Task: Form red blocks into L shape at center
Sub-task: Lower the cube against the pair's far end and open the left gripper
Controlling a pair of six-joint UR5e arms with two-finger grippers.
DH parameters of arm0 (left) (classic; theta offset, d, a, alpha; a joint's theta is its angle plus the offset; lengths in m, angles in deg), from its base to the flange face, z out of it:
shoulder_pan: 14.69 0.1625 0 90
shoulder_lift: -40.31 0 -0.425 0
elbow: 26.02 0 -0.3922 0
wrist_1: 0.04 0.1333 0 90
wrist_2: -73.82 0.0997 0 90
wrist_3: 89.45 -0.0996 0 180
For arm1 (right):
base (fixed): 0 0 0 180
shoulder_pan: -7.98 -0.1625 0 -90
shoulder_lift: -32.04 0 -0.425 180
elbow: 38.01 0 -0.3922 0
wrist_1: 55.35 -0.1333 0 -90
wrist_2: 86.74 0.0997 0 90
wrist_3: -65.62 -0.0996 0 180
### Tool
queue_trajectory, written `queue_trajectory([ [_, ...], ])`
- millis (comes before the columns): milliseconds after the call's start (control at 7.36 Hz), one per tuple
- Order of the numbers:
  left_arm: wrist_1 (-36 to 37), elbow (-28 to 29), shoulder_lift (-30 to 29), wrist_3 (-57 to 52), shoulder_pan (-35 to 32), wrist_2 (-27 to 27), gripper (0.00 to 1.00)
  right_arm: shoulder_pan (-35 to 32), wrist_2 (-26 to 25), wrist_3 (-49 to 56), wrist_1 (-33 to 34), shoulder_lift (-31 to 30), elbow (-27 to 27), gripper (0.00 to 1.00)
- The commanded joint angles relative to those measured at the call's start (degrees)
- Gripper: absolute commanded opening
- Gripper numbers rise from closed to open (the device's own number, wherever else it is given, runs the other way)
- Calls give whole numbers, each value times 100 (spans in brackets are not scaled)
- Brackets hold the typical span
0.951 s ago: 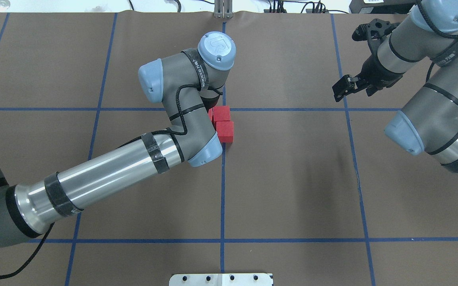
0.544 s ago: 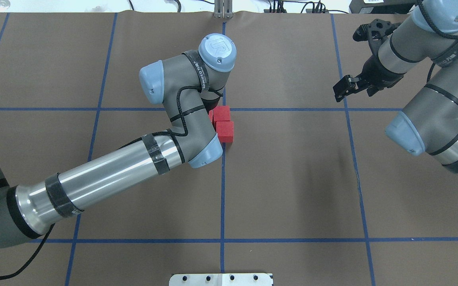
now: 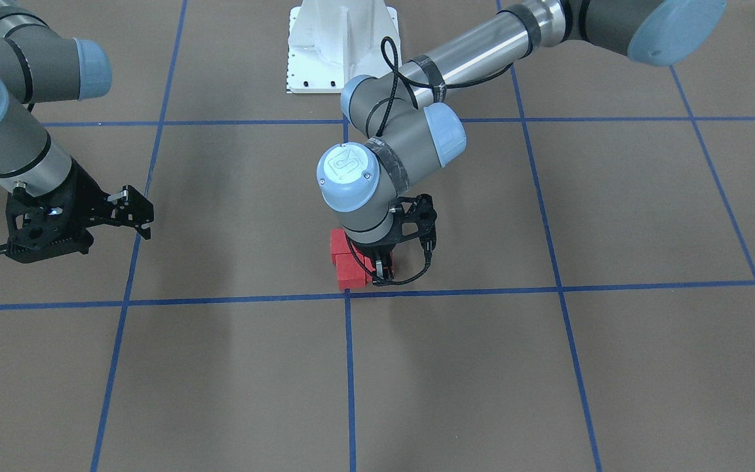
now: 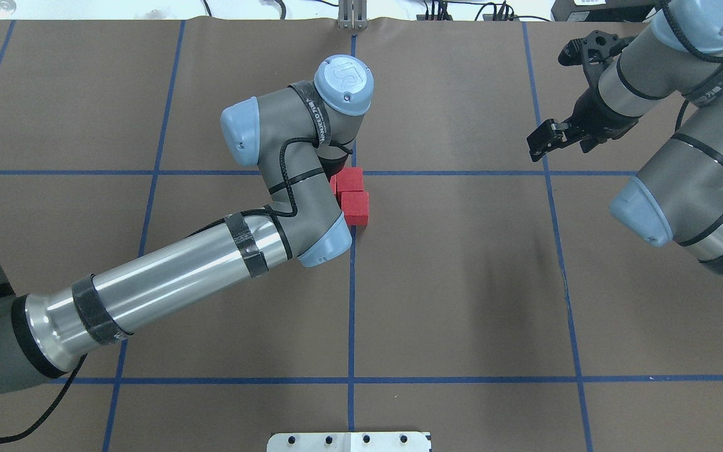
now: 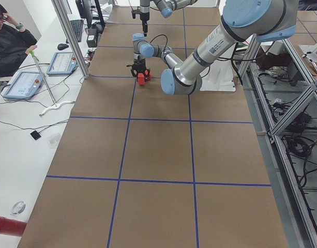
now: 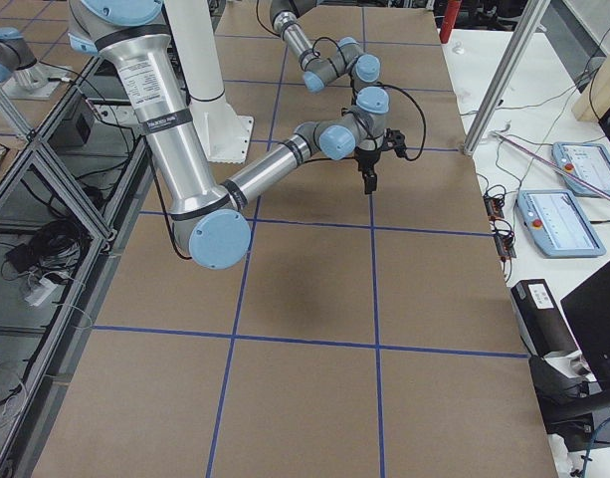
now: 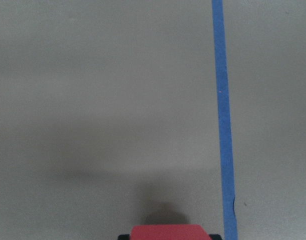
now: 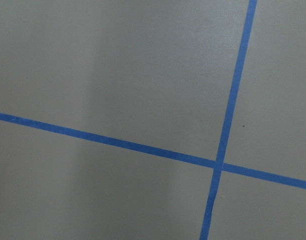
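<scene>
Two red blocks [image 4: 354,208] [image 4: 351,178] lie touching in a row just on the robot's side of the center crossing [image 4: 353,172]. A third red block [image 4: 334,183] shows partly beside the far one, under my left wrist. In the front view my left gripper [image 3: 379,272] points straight down at that spot next to the blocks [image 3: 350,272]. In the left wrist view a red block [image 7: 167,232] sits between the fingers, which are shut on it. My right gripper [image 4: 540,141] is open and empty above the table, far to the right.
The white robot base plate [image 4: 349,441] is at the table's near edge. Blue tape lines [image 8: 227,120] divide the brown surface into squares. An operator [image 5: 11,44] sits at a side desk with tablets.
My left arm has shifted very slightly; the blocks have stayed in place. My right gripper has stayed in place.
</scene>
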Motion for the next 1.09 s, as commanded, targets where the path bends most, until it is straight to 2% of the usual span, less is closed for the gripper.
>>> queue_trajectory([
  [0, -9, 1, 0, -3, 1, 0, 0, 0, -6, 0, -1, -4, -24, 99],
  [951, -123, 1, 0, -3, 19, 0, 0, 0, -6, -9, -1, 31, -24, 99],
])
